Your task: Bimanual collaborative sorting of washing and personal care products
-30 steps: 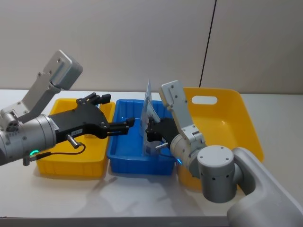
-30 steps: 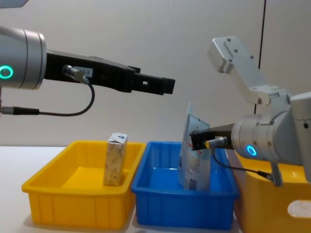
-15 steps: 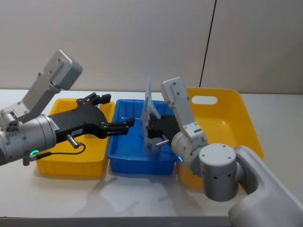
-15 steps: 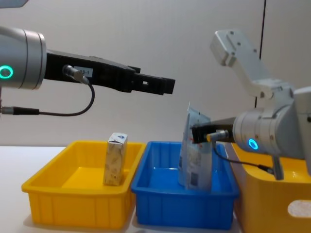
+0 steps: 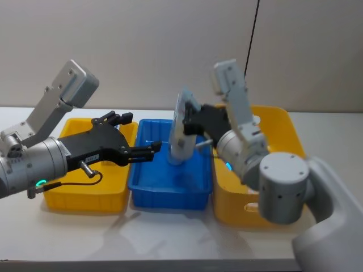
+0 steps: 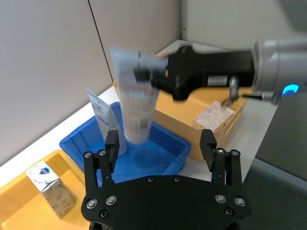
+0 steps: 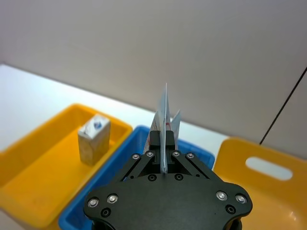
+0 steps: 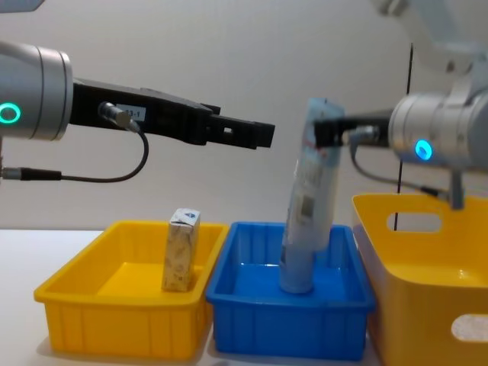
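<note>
The right gripper (image 8: 324, 131) pinches a pale-blue tube (image 8: 307, 206) above the blue tray (image 8: 286, 326) (label print unreadable). The left wrist view reveals a second tube (image 6: 106, 120) standing there; the left gripper (image 6: 159, 143) hovers spread.

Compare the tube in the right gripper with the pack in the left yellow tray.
The pale-blue tube is tall and tapering; the beige pack is short and boxy with a flat top.
The tube is clamped near its flat end by the right gripper over the blue tray; the pack stands free on the floor of the yellow tray.
The tube leans slightly; the pack stands straight.
</note>
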`<control>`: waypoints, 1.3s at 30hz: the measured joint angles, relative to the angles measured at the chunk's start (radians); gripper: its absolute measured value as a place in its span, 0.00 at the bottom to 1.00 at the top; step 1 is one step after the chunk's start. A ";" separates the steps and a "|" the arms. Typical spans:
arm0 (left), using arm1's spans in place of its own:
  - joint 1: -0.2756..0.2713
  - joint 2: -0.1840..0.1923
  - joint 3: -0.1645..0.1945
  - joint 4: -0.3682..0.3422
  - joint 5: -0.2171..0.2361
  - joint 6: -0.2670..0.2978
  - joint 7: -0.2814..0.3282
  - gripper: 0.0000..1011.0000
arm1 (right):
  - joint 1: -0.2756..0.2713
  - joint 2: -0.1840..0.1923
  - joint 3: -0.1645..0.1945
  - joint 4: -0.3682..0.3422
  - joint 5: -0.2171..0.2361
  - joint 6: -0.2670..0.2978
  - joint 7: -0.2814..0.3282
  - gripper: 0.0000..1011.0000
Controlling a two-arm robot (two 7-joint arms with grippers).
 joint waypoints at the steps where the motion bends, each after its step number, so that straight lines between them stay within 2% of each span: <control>1: 0.000 0.000 0.000 0.000 0.000 0.000 0.000 0.99 | 0.000 0.000 0.000 0.000 0.000 0.000 0.000 0.03; 8: 0.000 0.000 0.000 0.000 0.000 0.000 0.000 0.99 | 0.006 0.024 0.049 -0.080 0.028 -0.009 0.031 0.03; 11: 0.000 0.000 0.000 0.000 0.000 0.000 0.000 0.99 | 0.007 0.041 0.083 -0.122 0.041 -0.011 0.046 0.03; 21: 0.000 0.000 0.000 0.000 0.000 0.000 0.000 0.99 | 0.004 0.078 0.147 -0.191 0.054 -0.002 0.064 0.03; 29: 0.000 0.000 0.000 0.000 0.000 0.000 0.000 0.99 | -0.003 0.101 0.169 -0.217 0.055 0.027 0.080 0.03; 39: 0.000 0.000 0.000 0.000 0.000 0.000 0.000 0.99 | -0.015 0.118 0.180 -0.231 0.049 0.054 0.090 0.03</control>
